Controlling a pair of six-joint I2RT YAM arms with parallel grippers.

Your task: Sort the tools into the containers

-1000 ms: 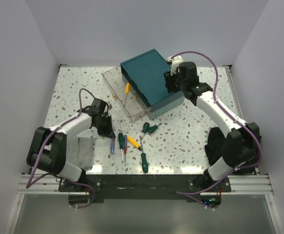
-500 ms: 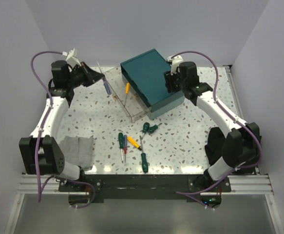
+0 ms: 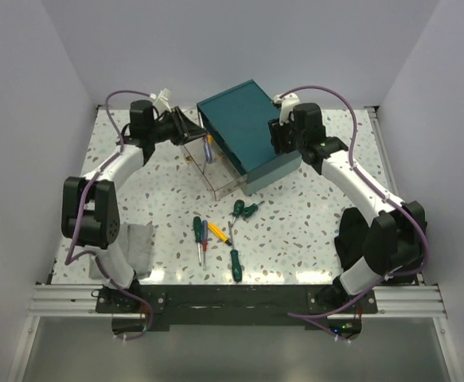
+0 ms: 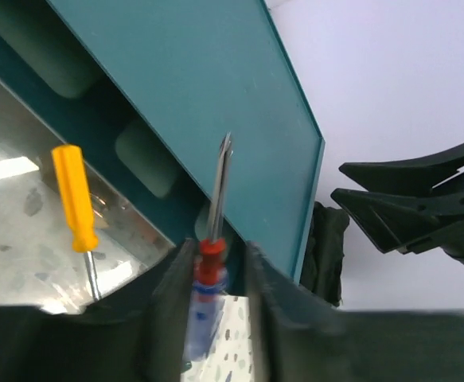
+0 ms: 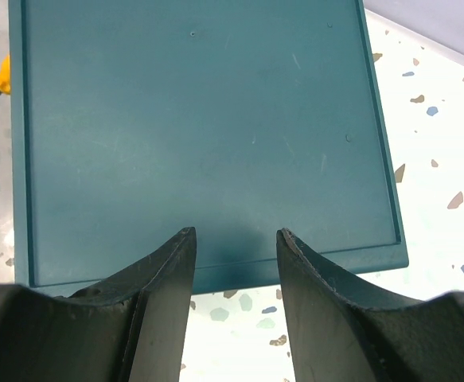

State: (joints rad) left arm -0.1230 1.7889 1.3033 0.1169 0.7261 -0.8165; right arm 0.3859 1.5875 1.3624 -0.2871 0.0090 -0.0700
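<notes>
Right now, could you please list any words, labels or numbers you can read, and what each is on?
No text can be read anywhere.
The teal box is plain; the yellow screwdriver in the clear drawer shows no print; the blue and red screwdriver in the left gripper is blurred.

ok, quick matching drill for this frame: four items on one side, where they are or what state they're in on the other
1 yellow-handled screwdriver
2 blue-handled screwdriver
3 grey cloth
4 right gripper

A open, above the teal box
B on the table, near-left edge
C in the pulled-out clear drawer
D clamped in the left gripper

Pairs: 1-C, 2-D, 3-B, 4-A
</notes>
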